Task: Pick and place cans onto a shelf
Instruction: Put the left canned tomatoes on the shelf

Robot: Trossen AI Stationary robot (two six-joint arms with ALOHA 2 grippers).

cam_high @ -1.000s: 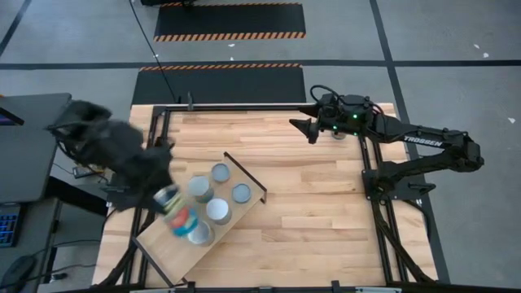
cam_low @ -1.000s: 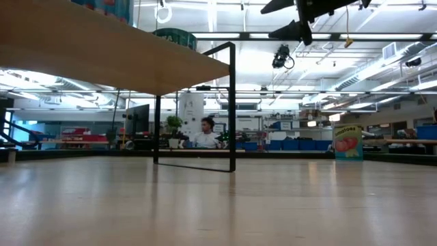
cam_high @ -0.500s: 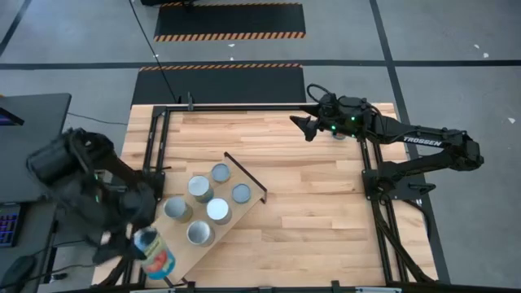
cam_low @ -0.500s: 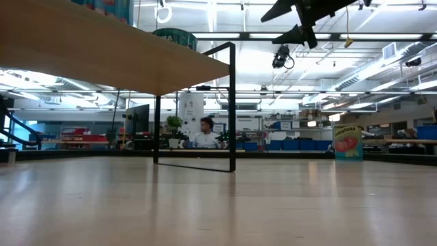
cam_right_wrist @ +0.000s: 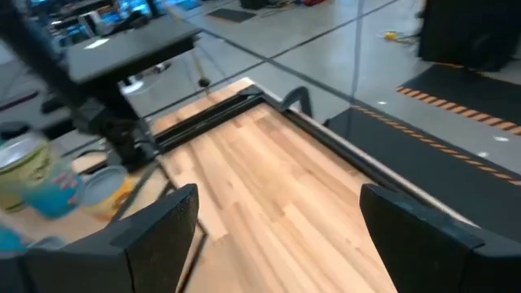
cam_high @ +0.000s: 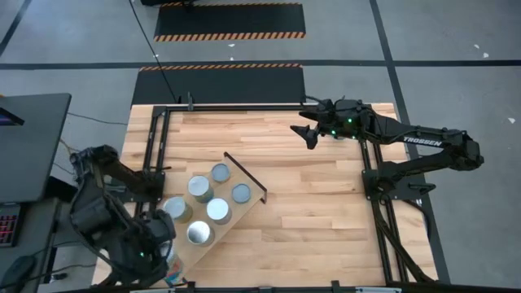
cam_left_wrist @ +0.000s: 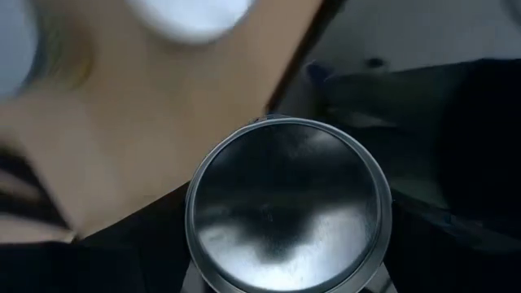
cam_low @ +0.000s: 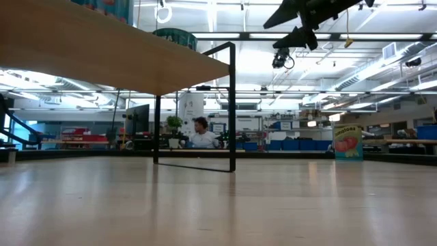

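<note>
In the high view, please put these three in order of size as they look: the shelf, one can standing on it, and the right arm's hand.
1. The shelf: clearly the largest, a long board.
2. The right hand: open, over the table's far side; it is raised toward the camera, so may look larger.
3. A can on the shelf: smallest.

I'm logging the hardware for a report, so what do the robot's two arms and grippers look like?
Both arms are dark, jointed links. The right arm carries white TROSSEN lettering and small green lights near its wrist. The right gripper has two flat black fingers. The left arm is plain black, with no visible lettering.
</note>
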